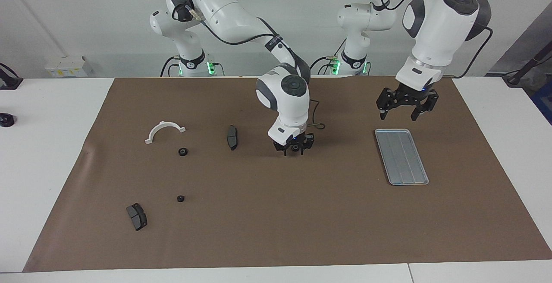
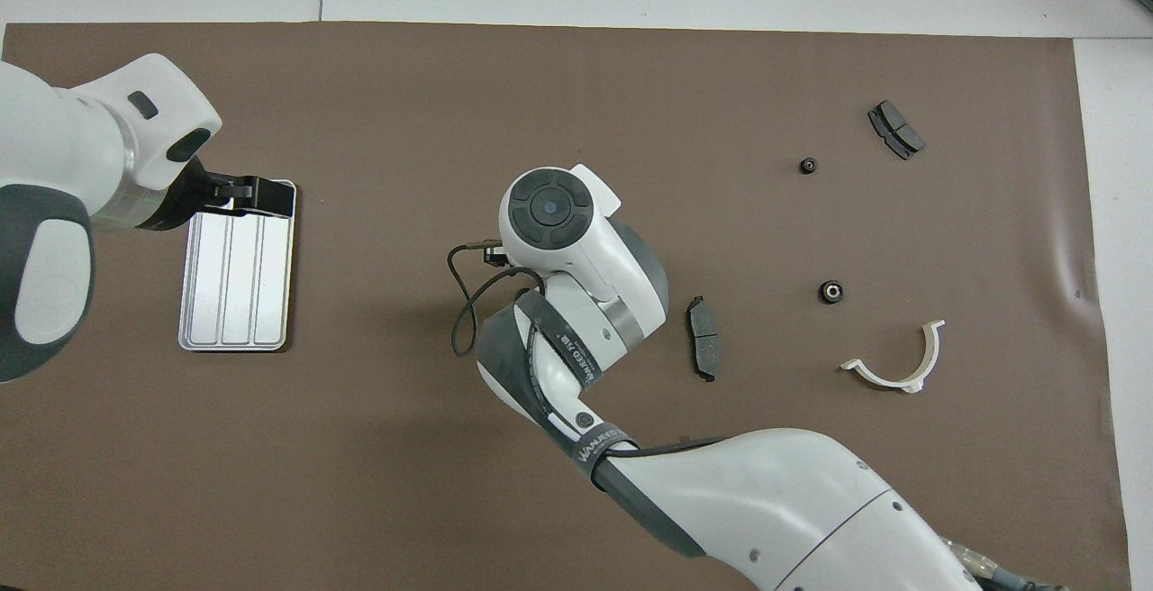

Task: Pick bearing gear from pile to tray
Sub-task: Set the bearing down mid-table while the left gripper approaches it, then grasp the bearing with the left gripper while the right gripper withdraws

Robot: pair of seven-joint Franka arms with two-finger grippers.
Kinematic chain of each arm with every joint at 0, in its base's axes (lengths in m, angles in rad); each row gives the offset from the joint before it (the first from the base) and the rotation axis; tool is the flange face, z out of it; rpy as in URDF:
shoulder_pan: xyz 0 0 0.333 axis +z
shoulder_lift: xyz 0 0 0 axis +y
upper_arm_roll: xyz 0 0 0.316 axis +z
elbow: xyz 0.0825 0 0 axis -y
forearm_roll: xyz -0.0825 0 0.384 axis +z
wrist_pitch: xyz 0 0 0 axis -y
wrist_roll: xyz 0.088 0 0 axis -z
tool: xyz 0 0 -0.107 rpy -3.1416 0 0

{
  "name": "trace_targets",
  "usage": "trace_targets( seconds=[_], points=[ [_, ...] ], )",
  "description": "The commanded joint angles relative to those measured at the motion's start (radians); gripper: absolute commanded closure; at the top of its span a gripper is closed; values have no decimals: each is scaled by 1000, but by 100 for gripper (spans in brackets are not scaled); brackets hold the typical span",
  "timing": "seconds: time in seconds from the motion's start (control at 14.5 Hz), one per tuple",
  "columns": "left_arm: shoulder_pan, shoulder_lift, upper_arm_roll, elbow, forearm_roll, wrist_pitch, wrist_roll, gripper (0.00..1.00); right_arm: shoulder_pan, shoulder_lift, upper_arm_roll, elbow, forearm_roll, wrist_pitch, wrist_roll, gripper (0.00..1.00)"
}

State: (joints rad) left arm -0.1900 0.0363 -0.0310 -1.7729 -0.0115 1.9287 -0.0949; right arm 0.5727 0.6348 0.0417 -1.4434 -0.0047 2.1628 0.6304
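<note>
The pile lies scattered toward the right arm's end of the mat. It holds two black gears, two dark grey brake pads and a white half-ring bracket. The silver ridged tray lies toward the left arm's end and holds nothing. My right gripper hangs low over the mat's middle, between the pile and the tray, part open. In the overhead view its own wrist hides it. My left gripper is open and empty above the tray.
A brown mat covers the table, with white table edge around it. The right arm's forearm stretches over the mat near the closer brake pad. A small black object sits on the white table at the right arm's end.
</note>
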Motion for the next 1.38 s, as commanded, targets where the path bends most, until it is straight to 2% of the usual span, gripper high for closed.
trace_targets(
  seconds=[0.0, 0.21, 0.41, 0.69, 0.83, 0.97, 1.31],
  points=[
    [-60, 23, 16, -22, 36, 53, -65, 0, -80, -36, 13, 0, -3, -7, -76, 37],
    [-130, 76, 16, -30, 77, 98, -165, 0, -158, -88, 14, -2, 3, -72, -141, 37],
    [-163, 86, 14, -60, 87, 136, -197, 0, -241, -131, 12, -8, 3, -133, -214, 38],
    [-221, 105, 14, -88, 87, 188, -262, 0, -322, -147, 9, -23, -11, -118, -255, 39],
    [-285, 186, 17, -82, 97, 210, -343, 0, -374, -144, 9, -25, -12, -89, -320, 39],
    [-321, 253, 16, -82, 117, 289, -452, 0, -410, -144, 9, -28, -12, -86, -385, 39],
    [-393, 343, 14, -86, 117, 380, -546, 0, -485, -145, 9, -44, -12, -80, -486, 39]
  ],
)
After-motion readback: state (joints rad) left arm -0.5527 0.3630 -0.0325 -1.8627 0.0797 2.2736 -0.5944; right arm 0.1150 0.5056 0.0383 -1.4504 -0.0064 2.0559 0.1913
